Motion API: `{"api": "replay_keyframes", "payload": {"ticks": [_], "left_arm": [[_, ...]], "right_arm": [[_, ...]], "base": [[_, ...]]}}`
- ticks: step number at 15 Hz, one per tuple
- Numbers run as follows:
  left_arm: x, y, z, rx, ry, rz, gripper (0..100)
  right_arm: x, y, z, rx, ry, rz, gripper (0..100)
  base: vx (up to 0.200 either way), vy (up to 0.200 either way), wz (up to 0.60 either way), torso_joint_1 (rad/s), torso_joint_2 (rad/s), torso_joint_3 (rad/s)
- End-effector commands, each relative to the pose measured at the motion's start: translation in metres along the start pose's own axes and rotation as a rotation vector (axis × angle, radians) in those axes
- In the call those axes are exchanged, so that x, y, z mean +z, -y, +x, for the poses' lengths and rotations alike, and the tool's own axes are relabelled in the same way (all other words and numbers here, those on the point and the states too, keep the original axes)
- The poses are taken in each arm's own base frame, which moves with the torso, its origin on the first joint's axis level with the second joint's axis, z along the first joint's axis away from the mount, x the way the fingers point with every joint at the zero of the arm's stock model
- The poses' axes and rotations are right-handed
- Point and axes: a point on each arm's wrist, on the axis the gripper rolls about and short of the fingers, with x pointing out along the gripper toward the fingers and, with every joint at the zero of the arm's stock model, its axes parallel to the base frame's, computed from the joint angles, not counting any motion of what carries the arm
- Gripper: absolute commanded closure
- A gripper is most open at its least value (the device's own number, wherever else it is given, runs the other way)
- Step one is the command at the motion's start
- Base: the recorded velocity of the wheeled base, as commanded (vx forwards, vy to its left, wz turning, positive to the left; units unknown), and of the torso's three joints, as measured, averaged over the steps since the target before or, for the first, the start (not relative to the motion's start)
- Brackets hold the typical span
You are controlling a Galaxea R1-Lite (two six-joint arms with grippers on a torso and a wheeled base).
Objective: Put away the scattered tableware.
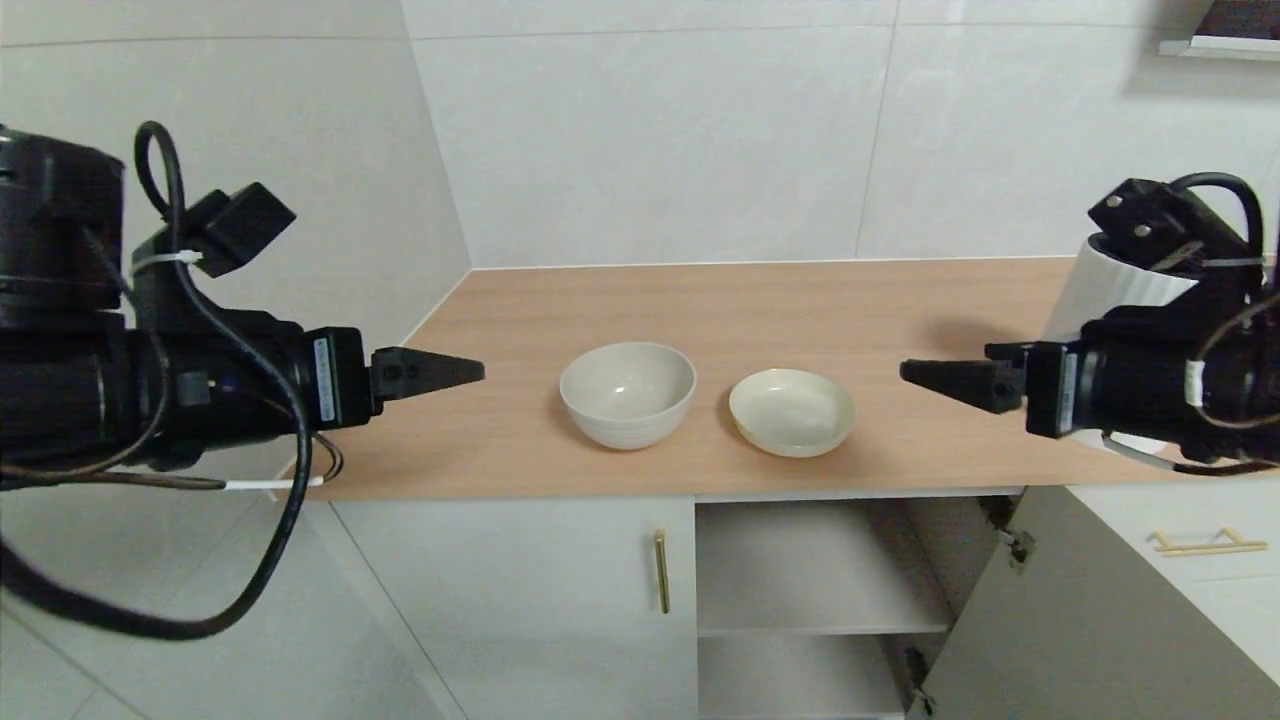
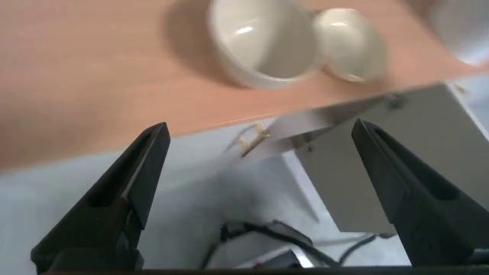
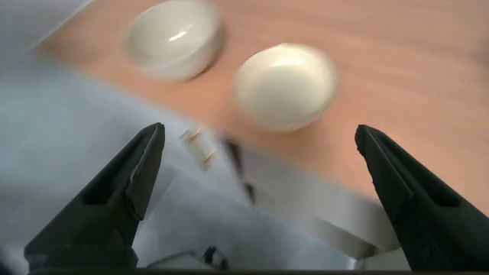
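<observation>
Two cream bowls stand side by side on the wooden counter [image 1: 760,300]. The deeper bowl [image 1: 627,393] [image 2: 263,42] [image 3: 174,37] is on the left and the shallower bowl [image 1: 792,411] [image 2: 350,43] [image 3: 286,84] on the right. My left gripper [image 1: 445,372] [image 2: 263,191] hangs open over the counter's left edge, well left of the deep bowl. On the other side my right gripper [image 1: 930,378] [image 3: 263,198] is held open to the right of the shallow bowl. Neither holds anything.
Under the counter a cabinet [image 1: 810,600] stands open with two bare shelves, its door [image 1: 1090,620] swung out to the right. A closed door with a gold handle [image 1: 661,571] is to its left. A white ribbed container [image 1: 1110,290] stands behind the right arm.
</observation>
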Motion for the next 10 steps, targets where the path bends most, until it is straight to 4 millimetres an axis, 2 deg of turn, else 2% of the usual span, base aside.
{"api": "replay_keyframes", "payload": {"ticks": [1,3,7,10], "left_arm": [[0.012,0.000,0.037,0.043,-0.063,-0.076,0],[0.019,0.008,0.057,0.065,-0.063,-0.130,0],[-0.007,0.033,0.129,0.226,-0.073,-0.096,0],[-0.019,0.033,0.162,0.311,-0.066,-0.094,0]], "right_arm": [[-0.001,0.013,0.049,-0.092,-0.092,0.089,0],[0.004,0.013,0.060,-0.137,-0.076,0.127,0],[-0.003,0.007,0.064,-0.170,-0.093,0.115,0],[-0.008,0.004,0.070,-0.160,-0.114,0.111,0]], "base": [[0.000,0.000,0.00,0.000,0.00,0.000],[0.000,0.000,0.00,0.000,0.00,0.000],[0.000,0.000,0.00,0.000,0.00,0.000],[0.000,0.000,0.00,0.000,0.00,0.000]]}}
